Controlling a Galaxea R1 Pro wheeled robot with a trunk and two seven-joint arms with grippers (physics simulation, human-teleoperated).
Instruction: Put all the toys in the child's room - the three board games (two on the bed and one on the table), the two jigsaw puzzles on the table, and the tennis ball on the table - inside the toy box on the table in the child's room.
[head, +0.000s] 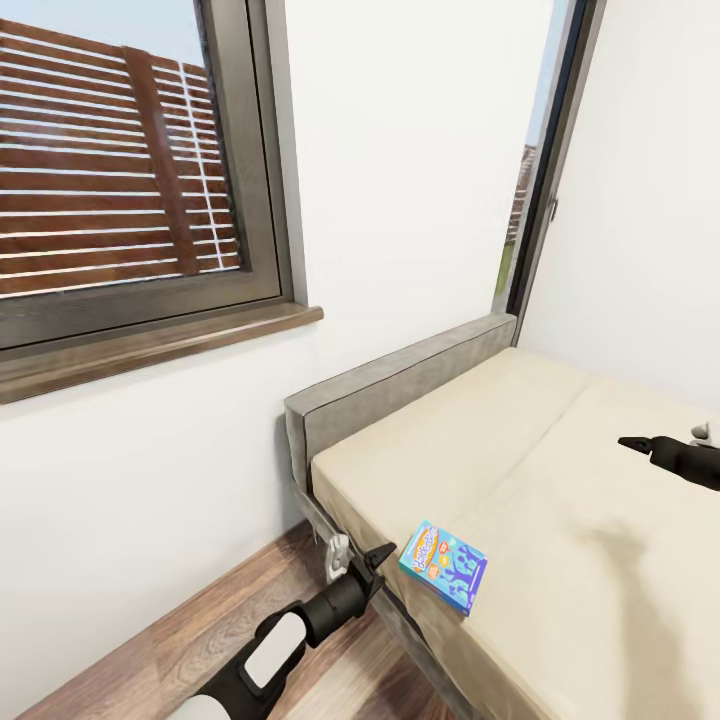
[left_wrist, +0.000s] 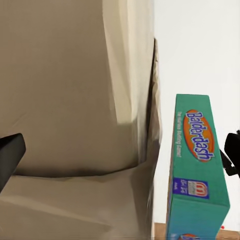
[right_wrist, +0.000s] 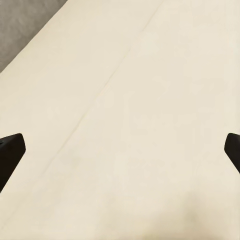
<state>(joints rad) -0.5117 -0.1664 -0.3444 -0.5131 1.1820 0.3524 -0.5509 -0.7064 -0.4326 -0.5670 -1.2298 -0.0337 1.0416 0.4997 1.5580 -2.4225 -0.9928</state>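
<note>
**Blue board game at the bed's near edge; both grippers released**

Room: white wall (head: 420, 180) with a dark-framed window (head: 130, 170) above a wooden sill; slatted wooden fence outside. A second, narrow window (head: 540, 170) sits in the corner. Wood floor (head: 180, 640) along the wall.

Bed (head: 560, 520): cream mattress with a grey upholstered headboard (head: 400, 385) against the wall. A seam runs across the mattress surface; the same cream surface and seam (right_wrist: 110, 80) show under the right wrist camera.

Board game (head: 444, 566): the small blue box lies flat on the mattress at its near edge, close to the corner by the headboard. In the left wrist view it (left_wrist: 197, 170) reads "Balderdash" on its teal side, beside the mattress edge.

Left gripper (head: 365, 565): low beside the bed frame, just beside the box, apart from it. Jaws released; fingertips (left_wrist: 10, 155) stand wide, the box near one of them, nothing between.

Right gripper (head: 640, 445): hovers over the mattress, well apart from the box. Jaws released; fingertips (right_wrist: 11, 152) spread wide, bare mattress between them.
</note>
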